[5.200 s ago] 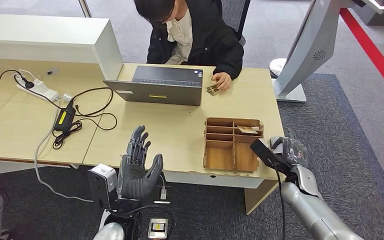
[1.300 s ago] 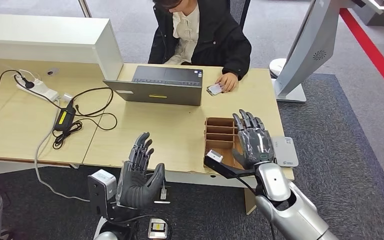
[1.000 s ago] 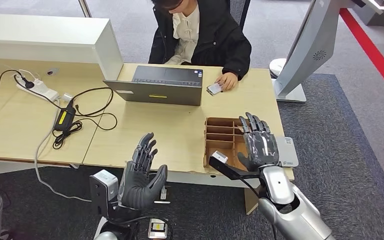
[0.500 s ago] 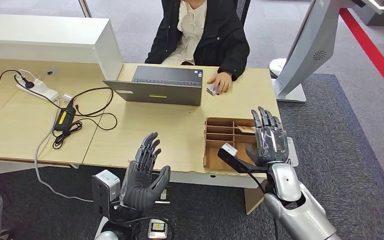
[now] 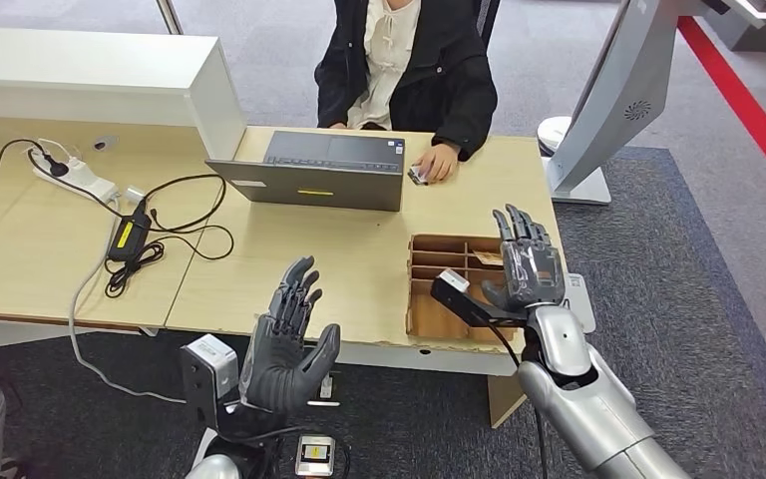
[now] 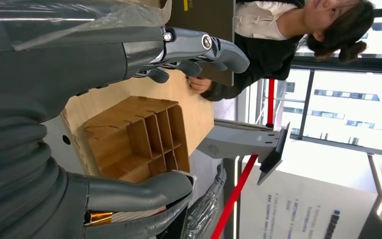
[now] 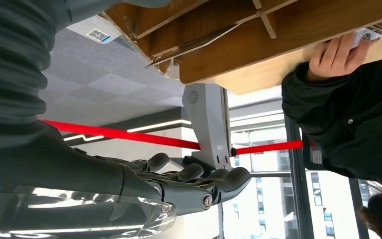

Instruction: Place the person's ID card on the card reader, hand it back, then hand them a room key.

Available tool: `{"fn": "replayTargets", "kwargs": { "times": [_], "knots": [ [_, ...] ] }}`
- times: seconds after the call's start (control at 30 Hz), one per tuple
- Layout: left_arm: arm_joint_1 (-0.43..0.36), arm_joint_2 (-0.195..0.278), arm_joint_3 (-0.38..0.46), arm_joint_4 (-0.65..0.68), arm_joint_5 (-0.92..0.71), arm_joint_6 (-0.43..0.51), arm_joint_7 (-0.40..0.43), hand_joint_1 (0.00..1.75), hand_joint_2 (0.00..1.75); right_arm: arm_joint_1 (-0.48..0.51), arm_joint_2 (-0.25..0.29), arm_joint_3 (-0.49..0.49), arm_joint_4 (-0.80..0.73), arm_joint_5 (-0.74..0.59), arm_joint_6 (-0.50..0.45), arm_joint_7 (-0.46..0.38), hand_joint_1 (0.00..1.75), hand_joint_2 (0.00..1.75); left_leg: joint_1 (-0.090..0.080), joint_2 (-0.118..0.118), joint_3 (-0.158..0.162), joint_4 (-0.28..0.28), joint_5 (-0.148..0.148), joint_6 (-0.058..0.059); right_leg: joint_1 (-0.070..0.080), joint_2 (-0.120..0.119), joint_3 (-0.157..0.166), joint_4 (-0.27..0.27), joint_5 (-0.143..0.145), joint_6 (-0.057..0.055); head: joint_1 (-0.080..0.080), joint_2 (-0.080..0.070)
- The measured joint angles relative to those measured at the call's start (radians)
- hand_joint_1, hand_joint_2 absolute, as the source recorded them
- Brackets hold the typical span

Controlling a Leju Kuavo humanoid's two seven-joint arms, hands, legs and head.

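Observation:
The person's hand rests on a small card on the desk, right of the laptop; the right wrist view shows the same card under their fingers. My right hand hovers open, fingers spread, above the right side of the wooden compartment box. A card lies in one of the box's rear compartments. The white card reader lies at the desk's right edge, mostly hidden behind my right hand. My left hand is raised open before the desk's front edge, holding nothing.
An open laptop stands between me and the seated person. Cables and a power strip lie on the left desk. A white shelf unit stands at the back left, and a grey kiosk stand at the right.
My right hand rose from the desk's front right corner to above the box, uncovering part of the reader. The person sat up and kept their card hand beside the laptop. My left hand shifted slightly.

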Motion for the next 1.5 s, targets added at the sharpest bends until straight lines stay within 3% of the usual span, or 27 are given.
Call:
{"fn": "replayTargets", "kwargs": {
  "times": [0.43, 0.97, 1.5],
  "knots": [
    [-0.008, -0.002, 0.000, 0.017, 0.014, 0.001, -0.019, 0.00, 1.75, -0.049, 0.050, 0.016, 0.124, -0.022, -0.028, -0.013, 0.00, 1.75, 0.000, 0.000, 0.000, 0.000, 0.000, 0.000, 0.000, 0.000, 0.000, 0.000, 0.000, 0.000, 0.000, 0.000],
    [-0.002, -0.002, 0.001, 0.020, 0.006, 0.047, -0.035, 0.00, 1.75, -0.105, 0.084, 0.038, 0.229, -0.065, -0.072, -0.041, 0.00, 1.75, 0.000, 0.000, 0.000, 0.000, 0.000, 0.000, 0.000, 0.000, 0.000, 0.000, 0.000, 0.000, 0.000, 0.000],
    [0.031, -0.021, 0.030, 0.019, -0.048, 0.030, -0.030, 0.00, 1.75, -0.136, 0.102, 0.051, 0.287, -0.083, -0.086, -0.034, 0.00, 1.75, 0.000, 0.000, 0.000, 0.000, 0.000, 0.000, 0.000, 0.000, 0.000, 0.000, 0.000, 0.000, 0.000, 0.000]
  ]
}}
